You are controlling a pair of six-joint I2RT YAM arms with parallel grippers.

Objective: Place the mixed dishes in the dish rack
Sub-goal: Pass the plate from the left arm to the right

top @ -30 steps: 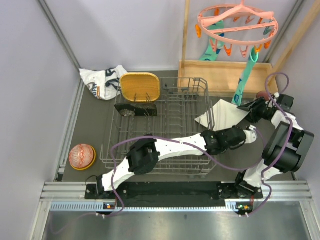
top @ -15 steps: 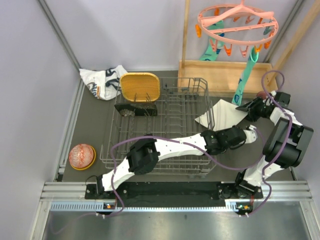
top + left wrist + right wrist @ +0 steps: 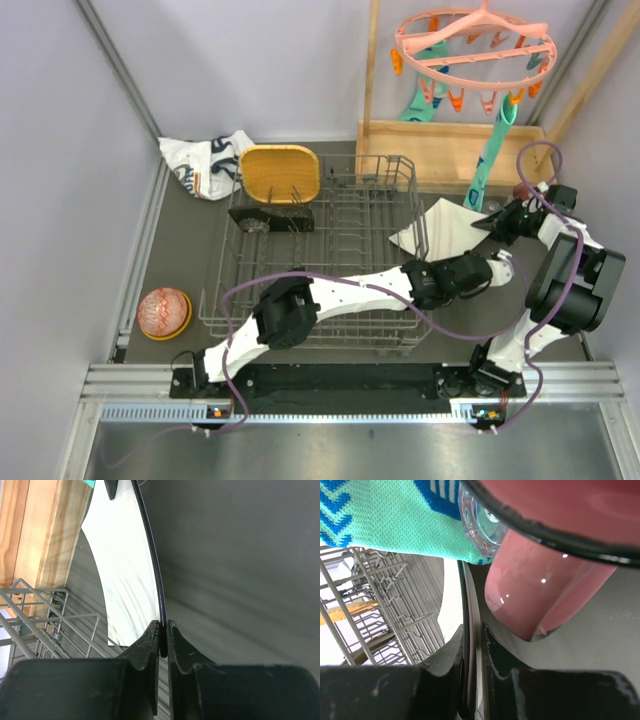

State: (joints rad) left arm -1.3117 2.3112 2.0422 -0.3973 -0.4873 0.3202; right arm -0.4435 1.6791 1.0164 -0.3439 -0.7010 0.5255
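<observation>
— Left arm?
— Stretched low toward 2 o'clock, left claw pinched tight.
— Right arm?
— Folded upward, wrist turned toward 9 o'clock, right claw clamped likewise

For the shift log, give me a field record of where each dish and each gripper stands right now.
left gripper: shut on the rim of the pale plate
right gripper: shut on the same plate
pale plate: held between both grippers at the right end of the dish rack
in rack: yellow plate and black floral plate, far left corner
orange bowl: on the table, left of the rack
pink cup, clear glass: close by the right gripper, outside the rack
</observation>
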